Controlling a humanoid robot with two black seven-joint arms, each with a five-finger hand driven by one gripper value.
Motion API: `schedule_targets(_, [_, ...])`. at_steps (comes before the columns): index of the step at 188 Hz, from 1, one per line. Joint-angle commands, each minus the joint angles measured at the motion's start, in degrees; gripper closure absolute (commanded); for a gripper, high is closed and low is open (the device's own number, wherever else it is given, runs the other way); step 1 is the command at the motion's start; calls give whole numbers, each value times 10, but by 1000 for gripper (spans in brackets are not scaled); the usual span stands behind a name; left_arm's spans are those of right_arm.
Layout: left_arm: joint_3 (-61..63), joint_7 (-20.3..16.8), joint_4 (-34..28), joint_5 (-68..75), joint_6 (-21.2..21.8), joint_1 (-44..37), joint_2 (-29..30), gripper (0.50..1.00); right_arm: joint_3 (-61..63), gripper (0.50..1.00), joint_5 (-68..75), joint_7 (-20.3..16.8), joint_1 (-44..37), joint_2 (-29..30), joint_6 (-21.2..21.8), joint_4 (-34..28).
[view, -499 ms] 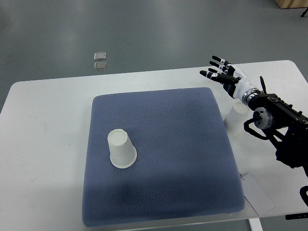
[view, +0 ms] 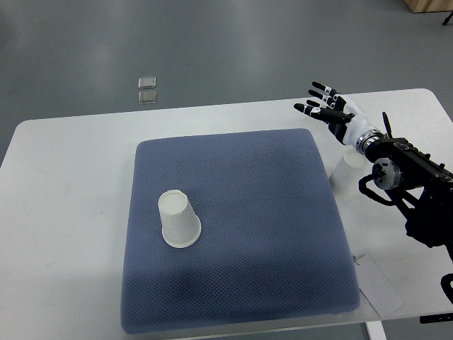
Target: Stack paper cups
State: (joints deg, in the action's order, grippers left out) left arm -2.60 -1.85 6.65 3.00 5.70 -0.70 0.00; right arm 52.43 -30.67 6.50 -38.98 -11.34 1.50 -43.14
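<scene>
One white paper cup [view: 178,220] stands upside down on the left part of the blue mat [view: 269,212]. A second white paper cup [view: 347,173] stands upside down on the table just off the mat's right edge, partly hidden behind my right forearm. Above and behind that cup hovers my right hand [view: 327,108], open, its black-tipped fingers spread and nothing in them. The left arm does not show.
The white table [view: 71,198] carries the mat. A sheet of paper [view: 379,287] lies at the mat's front right corner. Two small clear squares [view: 147,90] lie on the grey floor beyond the table.
</scene>
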Motion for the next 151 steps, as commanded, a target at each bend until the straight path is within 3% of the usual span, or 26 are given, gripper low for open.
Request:
schedule_targets(1, [0,0,1,0,0,0,0,500,0,583,1,0,-5,0,2,0])
schedule_targets(49, [-1,0,0,0,0,0,0,500,2,583,0,0,-6,-2,46,3])
schedule_targets(151, [-1,0,0,0,0,0,0,500,7,583,0,2,-7,-2,42,17])
